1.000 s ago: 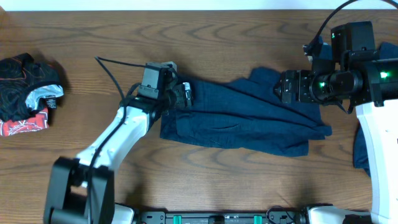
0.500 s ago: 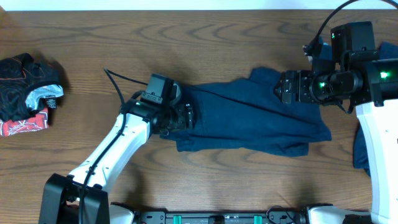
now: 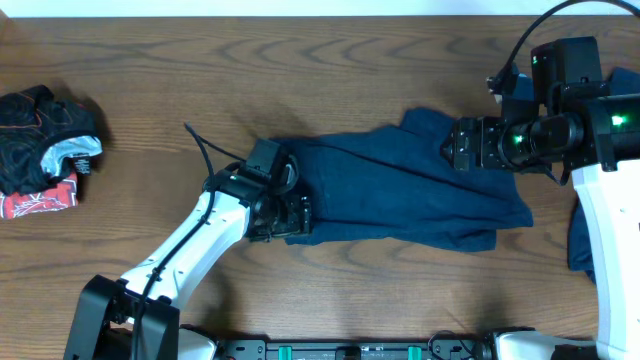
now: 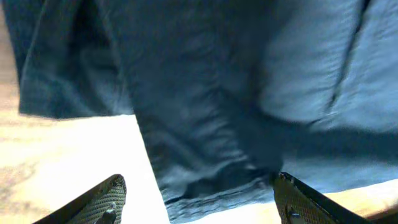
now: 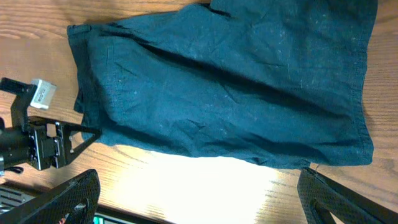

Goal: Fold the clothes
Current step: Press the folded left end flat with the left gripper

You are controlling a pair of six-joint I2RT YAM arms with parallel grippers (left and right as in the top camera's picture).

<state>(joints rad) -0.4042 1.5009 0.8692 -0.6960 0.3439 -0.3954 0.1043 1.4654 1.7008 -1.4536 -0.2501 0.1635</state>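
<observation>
Fold starting: dark navy cloth shorts [image 3: 400, 190]. Your left gripper [image 4: 199, 182] straddles hem [image 4: 217, 188], spread, grasping nothing; right gripper [image 5: 198, 177] wide, empty. Next: close on hem, lift across.

Overhead straight down, left wrist close, right wrist farther, all sharing shorts [image 3: 400, 195]

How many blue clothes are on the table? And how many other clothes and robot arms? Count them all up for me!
Blue clothes: 2 (the shorts and a blue piece half hidden at the right edge)
Other clothes: 2 (the black one and the red one under it)
Robot arms: 2 (the left arm and the right arm)
Total: 6
</observation>
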